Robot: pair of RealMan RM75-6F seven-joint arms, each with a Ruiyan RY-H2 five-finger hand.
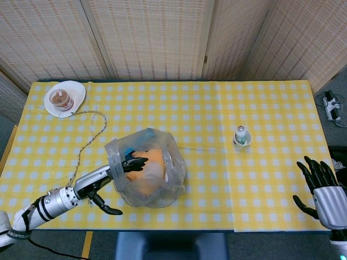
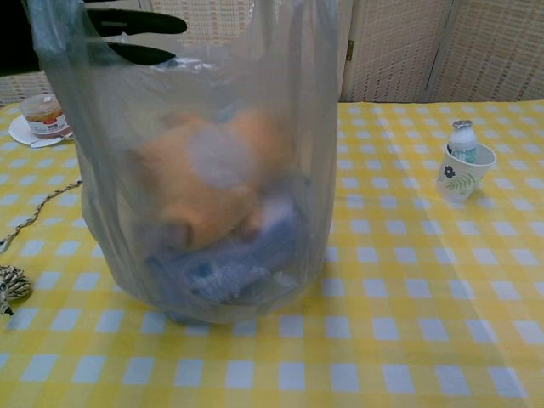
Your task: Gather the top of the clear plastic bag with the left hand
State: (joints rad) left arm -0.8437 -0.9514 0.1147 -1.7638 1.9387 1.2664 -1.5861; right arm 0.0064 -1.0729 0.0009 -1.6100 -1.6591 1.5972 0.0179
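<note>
The clear plastic bag [image 1: 162, 181] stands upright near the table's front, its top open, with an orange plush toy [image 1: 154, 157] and a blue packet [image 2: 229, 263] inside. My left hand [image 1: 111, 176] is at the bag's left rim. Its dark fingers [image 1: 135, 162] stretch apart over the rim into the mouth, while the thumb hangs outside, lower down. In the chest view the bag [image 2: 204, 170] fills the left and middle of the frame and the left hand's fingers [image 2: 136, 34] show dark through the film at the top left. My right hand [image 1: 321, 187] hovers near the front right edge, fingers spread, holding nothing.
A flowered paper cup with a small bottle [image 1: 242, 136] [image 2: 461, 170] stands to the right of the bag. A white plate with a jar [image 1: 65, 97] [image 2: 38, 119] sits at the back left. A braided rope [image 1: 89, 135] [image 2: 13, 280] trails from it toward the bag.
</note>
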